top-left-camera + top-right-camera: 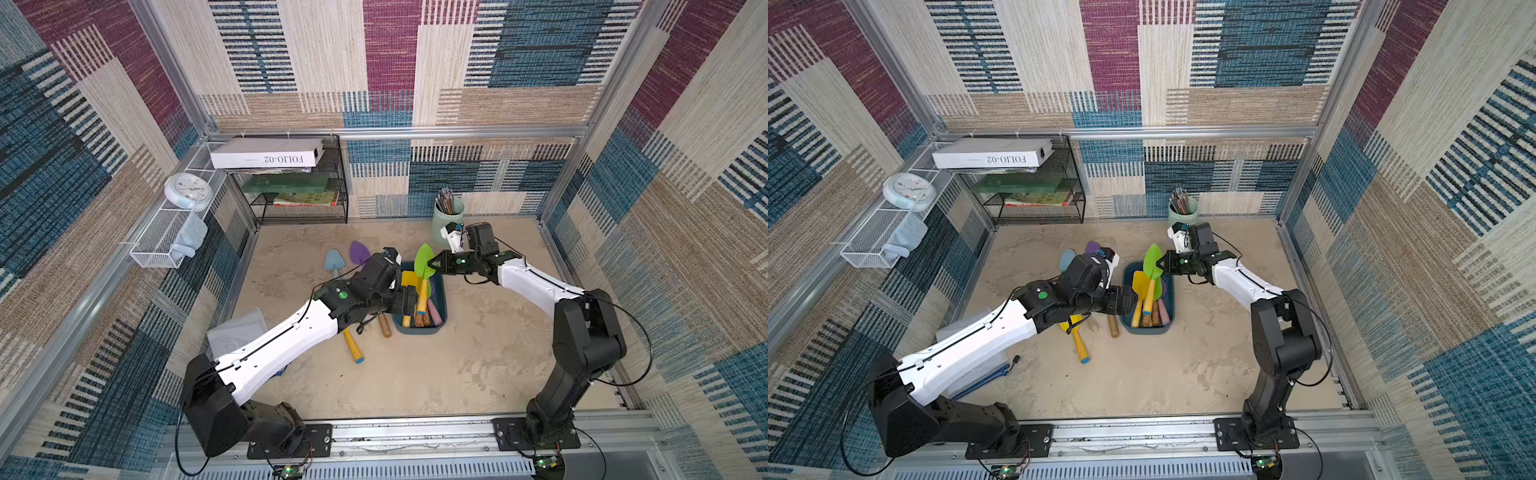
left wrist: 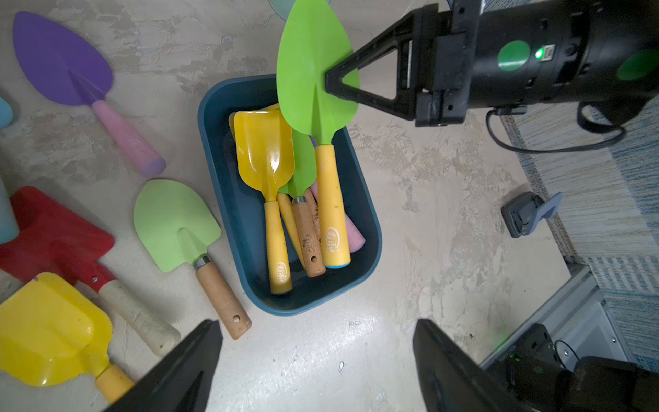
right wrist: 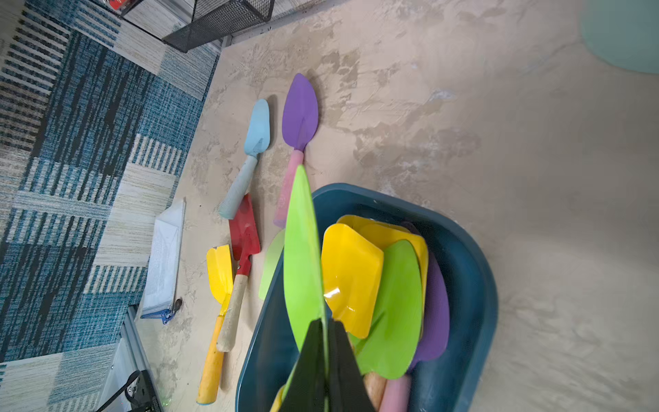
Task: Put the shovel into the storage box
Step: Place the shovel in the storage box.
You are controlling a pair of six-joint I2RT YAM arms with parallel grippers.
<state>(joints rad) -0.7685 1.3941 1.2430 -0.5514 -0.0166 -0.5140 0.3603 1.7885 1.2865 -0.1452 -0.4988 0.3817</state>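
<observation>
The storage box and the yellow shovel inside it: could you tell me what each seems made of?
The storage box looks like fairly matte moulded plastic: even teal, rounded corners. The yellow shovel seems glossy painted metal at the blade, given its sharp highlight.

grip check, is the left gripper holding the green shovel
No, the left gripper is open and empty; the right gripper pinches the green shovel by its blade.

Beige tabletop (image 1: 478, 365), teal storage box (image 1: 417, 331), purple shovel (image 2: 62, 59), blue shovel (image 3: 257, 130), red shovel (image 2: 53, 232), yellow shovel (image 2: 46, 331), mint cup (image 1: 446, 218)
</observation>
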